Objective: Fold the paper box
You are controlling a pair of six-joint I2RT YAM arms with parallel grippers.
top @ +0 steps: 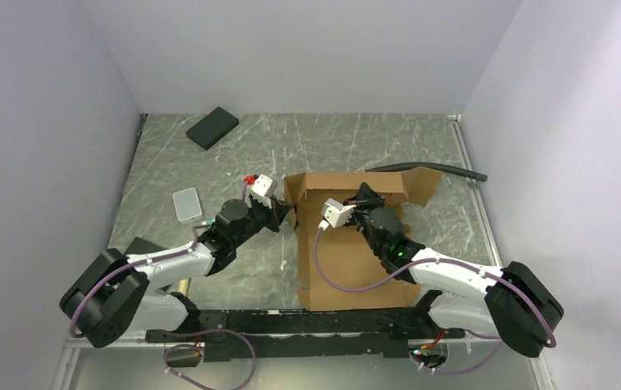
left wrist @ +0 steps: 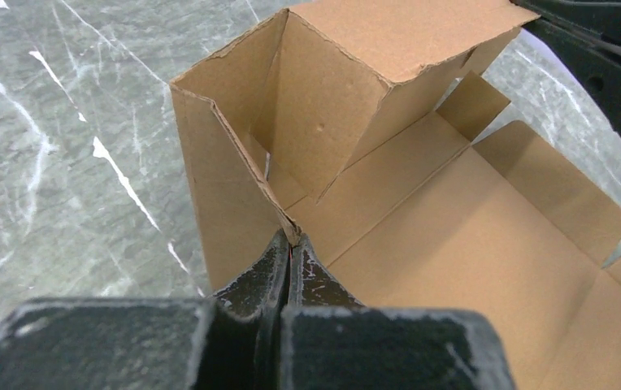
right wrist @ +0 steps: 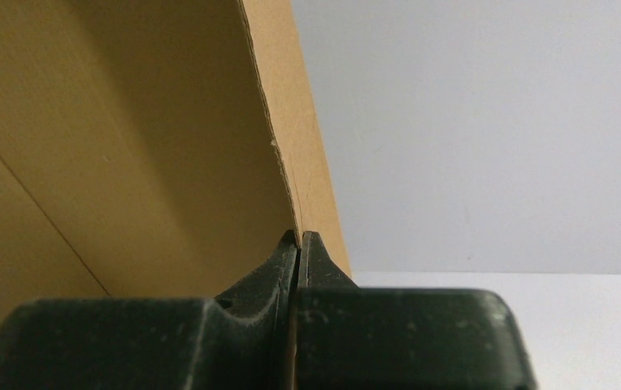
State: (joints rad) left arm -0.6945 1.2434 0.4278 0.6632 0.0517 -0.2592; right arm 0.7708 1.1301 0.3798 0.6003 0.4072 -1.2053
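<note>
1. Top external view: nearest, beyond the arm bases, the paper box (top: 348, 272) lies centre-right on the grey marbled table (top: 234, 276). Its near panel lies flat and its far walls are raised.
2. The left gripper (left wrist: 291, 242) is closed, pinching the top edge of the box's left wall at a corner.
3. The right gripper (right wrist: 299, 237) is closed, clamping the edge of a raised flap at the box's far end.
4. A pale flat rectangle (top: 187, 203) lies to the left of the box.
5. Farther back, a black hose (top: 437, 168) lies behind the box, and a black pad (top: 212, 127) sits at the far left.
</note>
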